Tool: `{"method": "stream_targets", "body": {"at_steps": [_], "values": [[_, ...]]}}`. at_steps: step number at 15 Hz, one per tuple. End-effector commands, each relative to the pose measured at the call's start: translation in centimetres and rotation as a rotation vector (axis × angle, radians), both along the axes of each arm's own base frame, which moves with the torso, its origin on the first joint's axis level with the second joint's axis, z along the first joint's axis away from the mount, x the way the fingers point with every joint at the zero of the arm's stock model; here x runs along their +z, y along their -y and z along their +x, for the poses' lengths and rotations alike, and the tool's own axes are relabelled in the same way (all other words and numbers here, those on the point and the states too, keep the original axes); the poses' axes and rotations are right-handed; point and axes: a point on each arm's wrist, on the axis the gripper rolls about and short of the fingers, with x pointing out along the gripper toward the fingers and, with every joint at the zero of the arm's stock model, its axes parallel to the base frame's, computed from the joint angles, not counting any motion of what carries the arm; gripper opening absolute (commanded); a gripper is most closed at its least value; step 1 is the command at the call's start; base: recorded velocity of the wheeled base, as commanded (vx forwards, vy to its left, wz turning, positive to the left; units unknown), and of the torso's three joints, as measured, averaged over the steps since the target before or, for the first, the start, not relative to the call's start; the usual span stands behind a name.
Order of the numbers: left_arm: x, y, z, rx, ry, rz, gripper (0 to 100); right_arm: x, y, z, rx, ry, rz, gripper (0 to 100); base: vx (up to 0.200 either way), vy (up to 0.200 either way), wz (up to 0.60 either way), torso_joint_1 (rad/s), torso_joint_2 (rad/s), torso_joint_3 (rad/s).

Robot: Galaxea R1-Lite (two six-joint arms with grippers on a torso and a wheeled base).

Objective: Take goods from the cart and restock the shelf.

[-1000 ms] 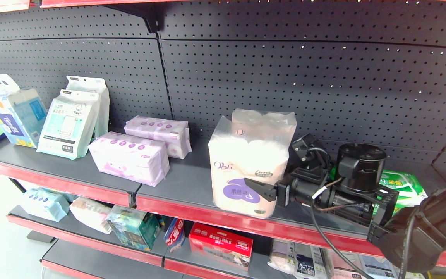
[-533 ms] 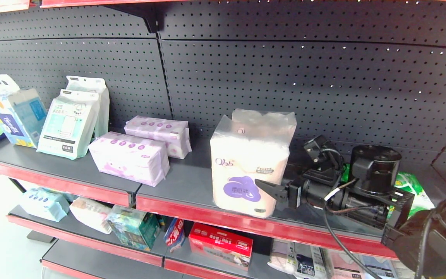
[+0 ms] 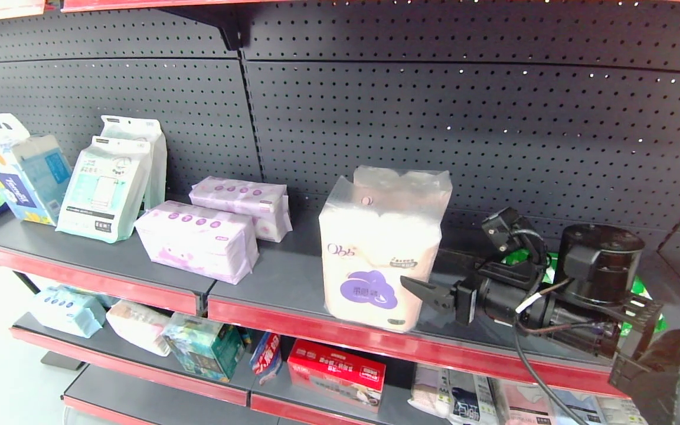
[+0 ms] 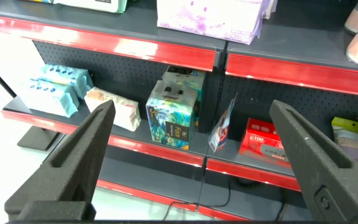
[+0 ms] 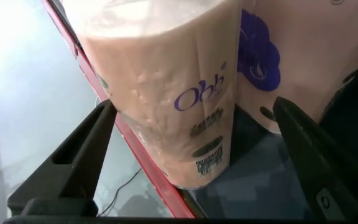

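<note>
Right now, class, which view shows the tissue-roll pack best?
Head view: the whole pack stands upright on the shelf. The right wrist view shows its lower part close up; the left wrist view catches a corner.

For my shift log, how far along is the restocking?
Done: the toilet paper pack stands on the shelf. In hand: nothing; the right gripper is open at the pack's side, the left gripper open and empty. Left: I can't tell what the cart holds.
</note>
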Motion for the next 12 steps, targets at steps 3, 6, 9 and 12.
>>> {"method": "stream_targets", "body": {"at_steps": [3,6,9,12], "values": [[0.0,0.0,0.0,0.0,-0.001,0.0,100,1.2,0.9,-1.3,-0.006,0.016,0.007,100,0.0,0.0,0.0,0.0,0.0,0.0],[0.0,0.0,0.0,0.0,-0.001,0.0,100,1.9,1.3,-1.6,-0.014,0.034,0.018,100,0.0,0.0,0.0,0.0,0.0,0.0],[0.0,0.0,0.0,0.002,-0.001,0.0,100,2.8,1.7,-2.4,-0.014,0.056,0.031,100,0.0,0.0,0.0,0.0,0.0,0.0],[0.0,0.0,0.0,0.002,-0.001,0.0,100,2.9,3.3,-4.1,0.001,0.041,0.029,100,0.0,0.0,0.0,0.0,0.0,0.0]]}}
